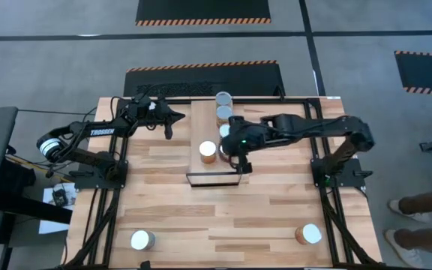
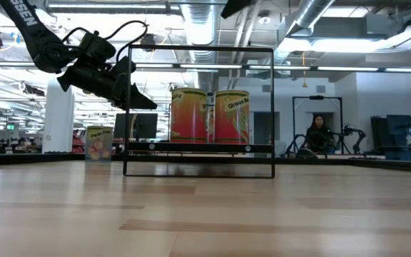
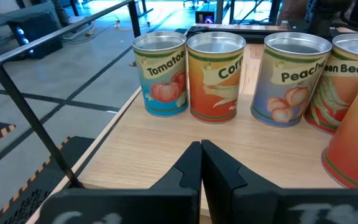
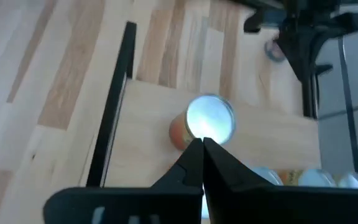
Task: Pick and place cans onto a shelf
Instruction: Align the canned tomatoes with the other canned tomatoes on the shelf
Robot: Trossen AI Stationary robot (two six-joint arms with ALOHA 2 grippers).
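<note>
Shelf [image 1: 203, 129]: long light-wood plank with a dark frame and dark front edge, raised above the tabletop [image 1: 223, 210] between the two arms.
Cans on shelf: one orange-sided can [image 1: 208, 151] with a round silvery top stands upright near the front; more cans [image 1: 223, 105] are lined up toward the back end. Judged as the placed ones, kept upright and close together to leave the plank room for the rest.
Labels, left wrist view: a Tomatoes can [image 3: 160, 73] with bluish base, an orange Corn can [image 3: 215, 76], a Peaches can [image 3: 295, 78] and a Green Beans can [image 3: 347, 81], side by side and nearly touching.
Cans waiting: one [image 1: 142, 240] at the tabletop's near left, one [image 1: 309, 234] at its near right, both well apart from the shelf, presumably next to be fetched.
Right hand [image 4: 202, 149]: above the shelf just beside the front can; fingers clenched together, nothing between them. That can [image 4: 205, 121] stands free below, so it reads as set down.
Left hand [image 3: 201, 158]: raised beside the shelf's back left, fingers pressed together, empty; apparently parked clear of the working arm.
</note>
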